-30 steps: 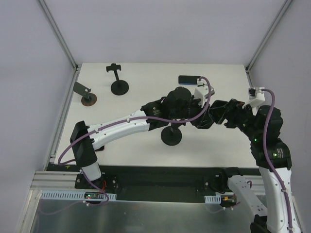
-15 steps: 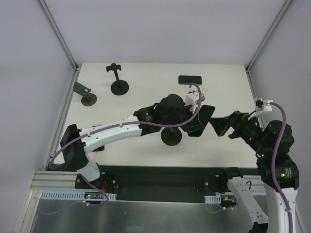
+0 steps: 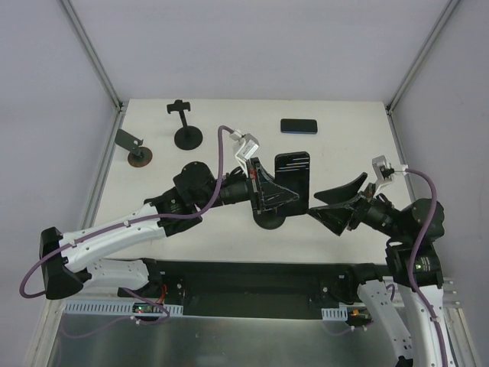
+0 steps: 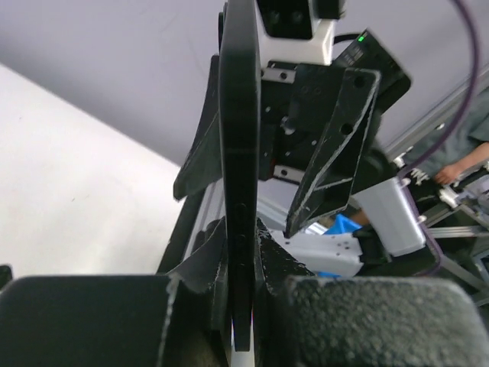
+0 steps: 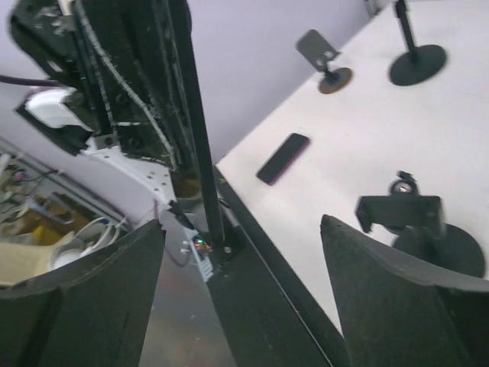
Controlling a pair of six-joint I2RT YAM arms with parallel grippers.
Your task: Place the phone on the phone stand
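Observation:
My left gripper [image 3: 269,187] is shut on the lower end of a black phone [image 3: 294,176] and holds it in the air, just above the black stand [image 3: 269,218] with the round base. In the left wrist view the phone [image 4: 239,153] is edge-on between my fingers [image 4: 269,252]. My right gripper [image 3: 330,204] is open and empty, just right of the phone and apart from it. The right wrist view shows the held phone edge-on [image 5: 191,115], the stand's clamp [image 5: 399,212] and my spread fingers [image 5: 114,298].
A second black phone [image 3: 298,126] lies flat at the back of the table, and a third at the left front, seen in the right wrist view [image 5: 283,158]. A tall clamp stand [image 3: 186,130] and a small tilted stand [image 3: 134,149] are at the back left.
My left arm has drawn back to the left and turned the phone so its flat face shows from above. My right gripper has moved to the left and a little higher, with jaws wide.

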